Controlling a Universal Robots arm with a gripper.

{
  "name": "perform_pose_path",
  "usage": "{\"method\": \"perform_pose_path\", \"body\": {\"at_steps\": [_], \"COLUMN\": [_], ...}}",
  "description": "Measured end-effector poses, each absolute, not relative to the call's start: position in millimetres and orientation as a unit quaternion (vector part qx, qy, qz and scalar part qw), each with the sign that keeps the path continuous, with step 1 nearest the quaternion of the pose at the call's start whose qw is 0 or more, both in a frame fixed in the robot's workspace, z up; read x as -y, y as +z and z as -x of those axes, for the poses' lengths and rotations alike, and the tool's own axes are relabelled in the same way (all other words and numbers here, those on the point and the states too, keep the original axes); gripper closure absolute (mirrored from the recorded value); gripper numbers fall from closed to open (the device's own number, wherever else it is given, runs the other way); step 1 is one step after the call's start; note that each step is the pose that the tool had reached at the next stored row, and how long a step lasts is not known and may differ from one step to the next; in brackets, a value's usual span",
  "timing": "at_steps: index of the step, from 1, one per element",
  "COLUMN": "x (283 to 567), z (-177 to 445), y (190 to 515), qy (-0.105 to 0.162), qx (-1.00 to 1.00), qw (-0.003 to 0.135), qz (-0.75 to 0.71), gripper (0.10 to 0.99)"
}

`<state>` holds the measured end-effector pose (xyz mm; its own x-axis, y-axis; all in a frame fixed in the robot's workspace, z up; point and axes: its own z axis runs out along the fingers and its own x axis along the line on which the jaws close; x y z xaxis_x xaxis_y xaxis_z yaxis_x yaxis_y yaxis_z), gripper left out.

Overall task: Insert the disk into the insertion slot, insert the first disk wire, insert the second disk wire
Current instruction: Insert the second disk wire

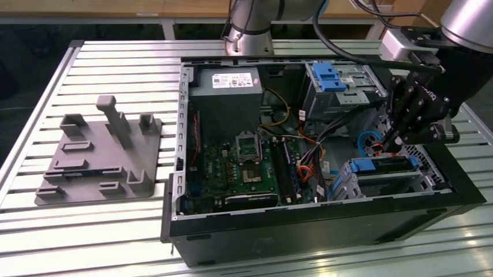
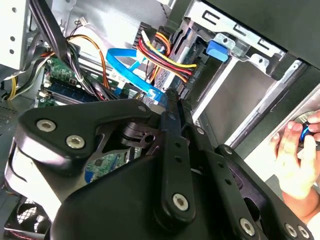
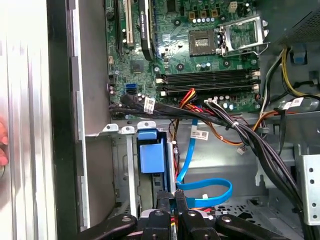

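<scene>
The disk (image 1: 383, 165) with its blue frame already sits in the insertion slot (image 1: 416, 173), near the case's front corner on the exterior view's right. The gripper (image 1: 383, 147) reaches down right behind it, fingers (image 3: 165, 205) pinched close together, maybe holding a plug, but I cannot tell. The flat blue wire (image 3: 205, 187) loops just beside them, likely so it can reach the disk's back.

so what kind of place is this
Probably a robotics lab test bench: an opened computer case lies on a slatted metal table, beside a grey fixture plate, with a robot arm mounted behind.
</scene>
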<state>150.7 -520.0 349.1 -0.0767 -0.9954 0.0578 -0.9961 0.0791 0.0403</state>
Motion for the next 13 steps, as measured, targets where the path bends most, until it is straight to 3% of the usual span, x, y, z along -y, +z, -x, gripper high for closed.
{"method": "perform_pose_path", "body": {"at_steps": [6,13], "x": [525.5,527.4], "z": [-150.7,-151.2], "y": [348.2,348.0], "qy": [-0.025,-0.027], "qx": [0.733,0.733], "qw": [0.007,0.006], "qz": [-0.679,-0.679], "gripper": [0.929,0.929]}}
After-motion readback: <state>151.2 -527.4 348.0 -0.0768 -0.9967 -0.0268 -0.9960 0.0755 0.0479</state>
